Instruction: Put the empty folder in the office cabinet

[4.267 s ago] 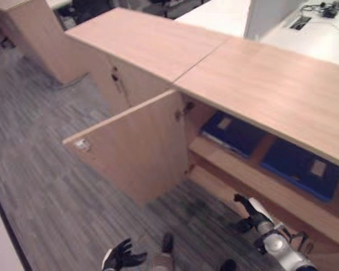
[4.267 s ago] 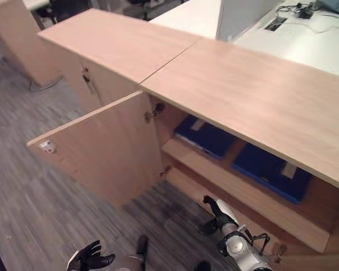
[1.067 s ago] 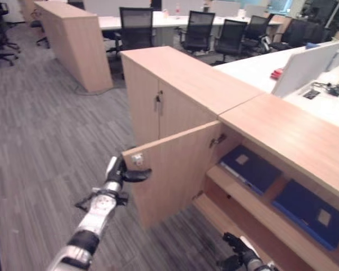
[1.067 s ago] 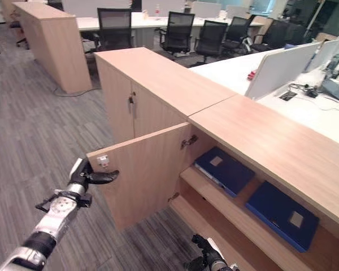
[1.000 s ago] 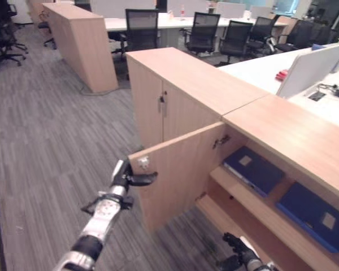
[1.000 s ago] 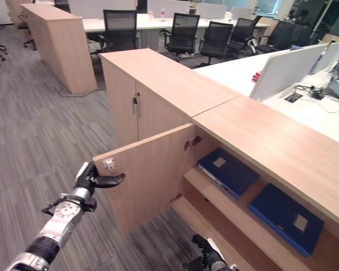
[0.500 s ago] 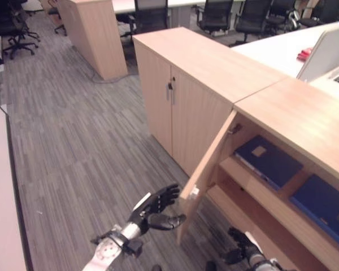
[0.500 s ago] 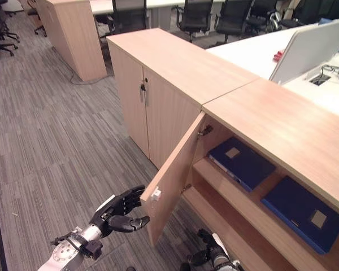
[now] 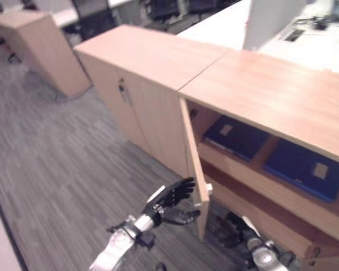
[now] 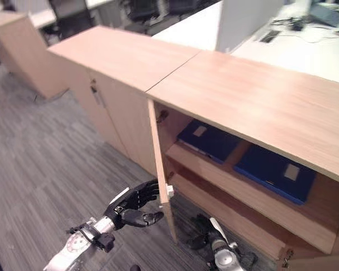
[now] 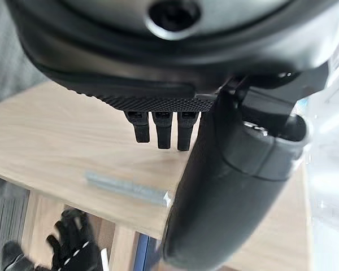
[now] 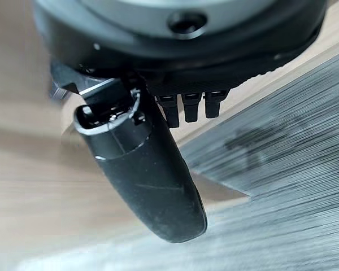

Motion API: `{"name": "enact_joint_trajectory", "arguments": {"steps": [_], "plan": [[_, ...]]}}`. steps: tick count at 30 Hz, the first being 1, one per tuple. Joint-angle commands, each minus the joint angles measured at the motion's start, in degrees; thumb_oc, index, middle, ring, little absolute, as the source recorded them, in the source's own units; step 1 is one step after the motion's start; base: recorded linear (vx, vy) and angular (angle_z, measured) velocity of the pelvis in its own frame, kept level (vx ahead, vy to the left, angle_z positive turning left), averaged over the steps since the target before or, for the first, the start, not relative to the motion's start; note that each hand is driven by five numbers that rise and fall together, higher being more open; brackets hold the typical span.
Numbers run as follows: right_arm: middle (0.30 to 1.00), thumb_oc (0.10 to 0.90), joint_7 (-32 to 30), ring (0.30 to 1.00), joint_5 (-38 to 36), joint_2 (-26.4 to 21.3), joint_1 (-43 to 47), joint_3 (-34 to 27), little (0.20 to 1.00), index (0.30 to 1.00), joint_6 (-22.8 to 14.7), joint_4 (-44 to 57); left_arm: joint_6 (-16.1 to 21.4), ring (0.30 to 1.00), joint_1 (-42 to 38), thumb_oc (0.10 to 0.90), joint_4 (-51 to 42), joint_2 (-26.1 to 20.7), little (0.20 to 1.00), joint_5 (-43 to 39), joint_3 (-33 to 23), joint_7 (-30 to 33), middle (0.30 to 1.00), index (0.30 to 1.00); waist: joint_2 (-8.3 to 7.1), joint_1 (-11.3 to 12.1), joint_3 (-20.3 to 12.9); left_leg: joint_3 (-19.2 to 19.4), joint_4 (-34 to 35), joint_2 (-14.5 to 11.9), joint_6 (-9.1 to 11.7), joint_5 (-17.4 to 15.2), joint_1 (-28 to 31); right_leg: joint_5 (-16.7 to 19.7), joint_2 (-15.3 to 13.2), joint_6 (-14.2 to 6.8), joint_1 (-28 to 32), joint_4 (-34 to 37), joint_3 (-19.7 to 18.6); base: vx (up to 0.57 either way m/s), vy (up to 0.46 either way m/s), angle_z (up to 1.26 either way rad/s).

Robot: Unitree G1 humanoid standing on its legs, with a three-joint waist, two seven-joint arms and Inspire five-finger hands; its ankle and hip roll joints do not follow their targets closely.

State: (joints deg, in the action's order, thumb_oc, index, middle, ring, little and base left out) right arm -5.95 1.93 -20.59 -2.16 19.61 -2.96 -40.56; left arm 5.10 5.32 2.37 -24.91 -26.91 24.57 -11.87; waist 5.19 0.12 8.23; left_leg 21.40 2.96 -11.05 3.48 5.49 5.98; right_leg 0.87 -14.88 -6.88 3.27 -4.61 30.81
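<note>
No readable text, numbers or signs anywhere. You've got pale label patches on the two blue folders in the cabinet (image 10: 305,237): one on the left folder (image 10: 210,139), one on the right folder (image 10: 275,173), both too small to show any print. The small white latch block on the door edge (image 10: 160,169) shows no print. Nothing legible in either wrist view.

Grey striped carpet (image 9: 56,164) covers the floor. A second wooden unit (image 9: 37,48) stands far left, white desks (image 10: 305,45) far right, black office chairs (image 9: 96,14) behind.
</note>
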Motion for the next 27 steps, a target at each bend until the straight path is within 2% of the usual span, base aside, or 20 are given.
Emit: {"name": "enact_joint_trajectory", "arguments": {"steps": [1, 2, 3, 6, 7, 9, 10, 11, 12, 14, 15, 16, 17, 19, 20, 22, 23, 25, 26, 27], "plan": [[0.900, 0.800, -0.2, 0.900, -2.7, 0.7, 2.7, 1.1, 0.900, 0.900, -3.2, 5.5, 5.9, 0.900, -7.3, 0.800, -4.3, 2.7, 0.900, -4.3, -0.6, 1.0, 0.900, 0.900, -2.01, -2.6, -1.0, 0.9, -5.5, 1.5, 1.3, -7.4, -0.2, -3.5, 2.0, -1.0, 1.2, 0.7, -7.4, -0.01, -0.166, -0.64], [0.900, 0.800, -0.2, 0.900, -2.7, 0.7, 2.7, 1.1, 0.900, 0.900, -3.2, 5.5, 6.0, 0.900, -7.4, 0.800, -4.2, 2.8, 0.900, -4.3, -0.6, 1.0, 0.900, 0.900, -1.93, -2.5, -0.9, 1.0, -5.6, 1.4, 1.4, -7.4, -0.2, -3.5, 2.0, -1.0, 1.2, 0.6, -7.5, -0.01, -0.148, -0.85], [0.900, 0.800, 0.0, 0.900, -2.7, 0.3, 2.7, 1.5, 0.900, 0.900, -3.1, 6.0, 6.0, 0.900, -7.5, 0.800, -3.5, 3.5, 0.900, -4.2, -0.7, 1.9, 0.900, 0.900, -1.96, -3.2, -0.8, 1.3, -6.5, 0.8, 1.7, -7.6, -0.1, -4.0, 2.9, -0.5, 0.8, 0.9, -9.2, -0.02, -0.106, -0.71], [0.900, 0.800, -0.6, 0.900, -2.3, -0.9, 3.7, 2.7, 0.900, 0.900, -2.7, 5.2, 6.1, 0.900, -9.3, 0.800, -1.6, 5.9, 0.900, -5.6, -0.5, 4.7, 0.900, 0.900, -2.31, -3.9, 0.0, -3.8, -11.4, -0.6, 2.9, -5.7, -2.2, -4.4, 5.3, 1.1, -0.8, 0.9, -14.4, -0.03, -0.125, -0.99], [0.900, 0.800, -1.0, 0.900, -2.5, -1.1, 4.5, 3.1, 0.900, 0.900, -2.5, 4.2, 6.0, 0.900, -10.0, 0.800, -1.4, 6.4, 0.900, -5.8, -0.4, 5.7, 0.900, 0.900, -2.28, -3.7, 0.2, -7.7, -12.0, -0.4, 3.4, -4.4, -2.3, -4.5, 6.3, 1.3, -1.5, 1.0, -16.6, 0.01, -0.063, -1.31], [0.900, 0.800, -1.1, 0.900, -2.5, -1.1, 4.5, 3.1, 0.900, 0.900, -2.4, 3.1, 6.2, 0.900, -10.1, 0.800, -1.0, 7.0, 0.900, -5.4, -0.5, 5.9, 0.900, 0.900, -2.72, -2.8, 0.1, -15.0, -11.0, 1.6, 2.8, -6.0, -3.2, -4.4, 6.9, 1.0, -2.1, 1.7, -20.5, 0.13, -0.058, -1.20], [0.900, 0.800, -1.3, 0.900, -2.8, -1.2, 4.4, 2.5, 0.900, 0.900, -2.4, 1.7, 6.7, 0.900, -10.4, 0.800, 0.5, 7.9, 0.900, -4.7, -0.8, 7.0, 0.900, 0.900, -3.24, -1.8, 0.0, -23.6, -8.6, 5.0, 2.4, -8.7, -5.0, -4.6, 7.6, 0.7, -2.3, 2.1, -25.1, 0.23, -0.055, -1.31], [0.900, 0.800, -1.4, 0.900, -3.1, -1.2, 4.6, 2.4, 0.900, 0.900, -2.4, 0.5, 7.3, 0.900, -10.7, 0.800, 1.6, 8.3, 0.900, -4.4, -1.0, 7.8, 0.900, 0.900, -3.25, -1.8, -0.4, -27.1, -6.9, 6.2, 2.4, -8.6, -5.8, -4.5, 8.4, 0.5, -2.5, 2.9, -27.6, 0.20, -0.034, -0.83], [0.900, 0.800, -1.4, 0.900, -3.1, -1.2, 4.7, 2.4, 0.900, 0.900, -2.4, 0.4, 7.5, 0.900, -10.8, 0.800, 1.8, 8.4, 0.900, -4.4, -0.9, 7.8, 0.900, 0.900, -3.22, -1.7, -0.3, -27.0, -6.7, 6.1, 2.3, -8.7, -5.5, -4.7, 8.4, 0.5, -2.4, 2.9, -27.7, 0.14, 0.020, -0.98], [0.900, 0.800, -1.8, 0.900, -4.1, -1.3, 5.5, 1.6, 0.900, 0.900, -2.6, -1.1, 8.0, 0.900, -12.0, 0.800, 3.9, 8.8, 0.900, -3.6, -2.3, 9.2, 0.900, 0.900, -3.48, -1.2, 0.0, -32.5, -6.6, 9.0, 2.7, -7.4, -9.1, -4.0, 9.2, 0.3, -2.0, 4.3, -31.6, 0.11, -0.002, -0.95], [0.900, 0.800, -1.6, 0.900, -4.5, -1.3, 5.4, 1.2, 0.900, 0.900, -2.5, -1.3, 8.4, 0.900, -12.8, 0.800, 5.3, 8.9, 0.900, -3.1, -3.4, 9.9, 0.900, 0.900, -3.32, -1.2, 0.3, -32.2, -5.7, 9.2, 2.5, -7.3, -9.1, -3.8, 9.7, 0.2, -1.7, 4.9, -33.0, 0.10, 0.024, -1.36], [0.900, 0.800, -0.6, 0.900, -5.0, -1.2, 3.8, 0.5, 0.900, 0.900, -2.4, -0.6, 9.2, 0.900, -13.8, 0.800, 8.9, 9.0, 0.900, -2.0, -5.9, 12.1, 0.900, 0.900, -3.04, -2.3, -0.2, -29.3, -3.4, 7.8, 2.2, -7.0, -7.2, -3.6, 10.3, 0.0, -1.1, 6.2, -34.6, 0.09, 0.035, -1.49], [0.900, 0.800, -0.6, 0.900, -5.0, -1.2, 3.7, 0.4, 0.900, 0.900, -2.3, -0.5, 9.3, 0.900, -13.8, 0.800, 9.0, 9.1, 0.900, -1.9, -5.9, 12.1, 0.900, 0.900, -3.01, -2.0, -0.1, -28.9, -3.1, 7.7, 2.2, -7.0, -6.8, -3.5, 10.4, 0.0, -0.9, 6.3, -34.9, 0.11, 0.093, -1.62], [0.900, 0.800, 0.5, 0.900, -5.5, -1.2, 1.5, -0.9, 0.900, 0.900, -2.4, 0.2, 9.1, 0.900, -14.8, 0.800, 12.9, 7.8, 0.900, 1.3, -8.3, 14.5, 0.900, 0.900, -2.87, -3.2, -1.2, -25.9, -0.5, 6.9, 1.8, -6.9, -3.8, -3.2, 10.0, -0.6, -0.1, 6.8, -36.1, 0.16, 0.128, -0.85], [0.900, 0.800, 1.2, 0.900, -6.1, -0.9, -0.2, -1.9, 0.900, 0.900, -2.3, 1.4, 9.0, 0.900, -16.2, 0.800, 16.3, 6.1, 0.900, 4.0, -10.3, 16.2, 0.900, 0.900, -3.17, -4.4, -2.1, -23.3, 1.2, 6.5, 1.8, -6.8, -1.3, -2.9, 9.5, -1.1, 0.1, 6.6, -36.2, 0.18, 0.154, -0.58], [0.900, 0.800, 2.4, 0.900, -6.6, -0.5, -2.3, -2.5, 0.900, 0.900, -2.4, 3.2, 8.4, 0.900, -18.6, 0.800, 22.2, 4.2, 0.900, 5.3, -12.6, 17.9, 0.900, 0.900, -3.63, -5.9, -3.0, -20.8, 2.0, 6.5, 1.5, -7.4, 0.3, -2.6, 9.2, -1.9, 0.1, 6.4, -36.9, 0.12, 0.107, -0.39], [0.900, 0.800, 2.4, 0.900, -6.6, -0.5, -2.4, -2.5, 0.900, 0.900, -2.3, 3.3, 8.5, 0.900, -18.8, 0.800, 22.4, 4.2, 0.900, 5.3, -12.6, 17.9, 0.900, 0.900, -3.66, -5.8, -2.9, -20.7, 2.0, 6.5, 1.5, -7.4, 0.3, -2.7, 9.2, -1.9, 0.1, 6.4, -37.0, 0.07, 0.108, -0.49], [0.900, 0.800, 3.7, 0.900, -7.3, -0.2, -4.0, -2.7, 0.900, 0.900, -2.6, 4.3, 7.7, 0.900, -23.4, 0.800, 32.8, 1.5, 0.900, 6.2, -15.1, 19.9, 0.900, 0.900, -4.28, -7.4, -3.7, -18.6, 2.0, 6.8, 1.2, -8.1, 1.6, -2.4, 9.0, -2.4, -0.1, 5.6, -37.9, 0.06, 0.099, -0.47], [0.900, 0.800, 3.7, 0.900, -7.3, -0.2, -4.0, -2.7, 0.900, 0.900, -2.6, 4.3, 7.8, 0.900, -23.6, 0.800, 33.0, 1.4, 0.900, 6.1, -15.1, 19.8, 0.900, 0.900, -4.30, -7.4, -3.6, -18.6, 2.0, 6.8, 1.2, -8.2, 1.6, -2.5, 9.0, -2.4, -0.1, 5.6, -37.9, 0.03, 0.080, -0.22], [0.900, 0.800, 4.1, 0.900, -7.6, -0.2, -4.3, -2.5, 0.900, 0.900, -2.7, 4.4, 7.6, 0.900, -26.9, 0.800, 38.3, -0.7, 0.900, 5.8, -16.3, 20.5, 0.900, 0.900, -4.57, -8.1, -3.8, -17.6, 2.0, 6.8, 1.0, -8.3, 2.0, -2.4, 8.8, -2.8, -0.4, 5.0, -38.1, 0.02, 0.081, -0.20]]}}
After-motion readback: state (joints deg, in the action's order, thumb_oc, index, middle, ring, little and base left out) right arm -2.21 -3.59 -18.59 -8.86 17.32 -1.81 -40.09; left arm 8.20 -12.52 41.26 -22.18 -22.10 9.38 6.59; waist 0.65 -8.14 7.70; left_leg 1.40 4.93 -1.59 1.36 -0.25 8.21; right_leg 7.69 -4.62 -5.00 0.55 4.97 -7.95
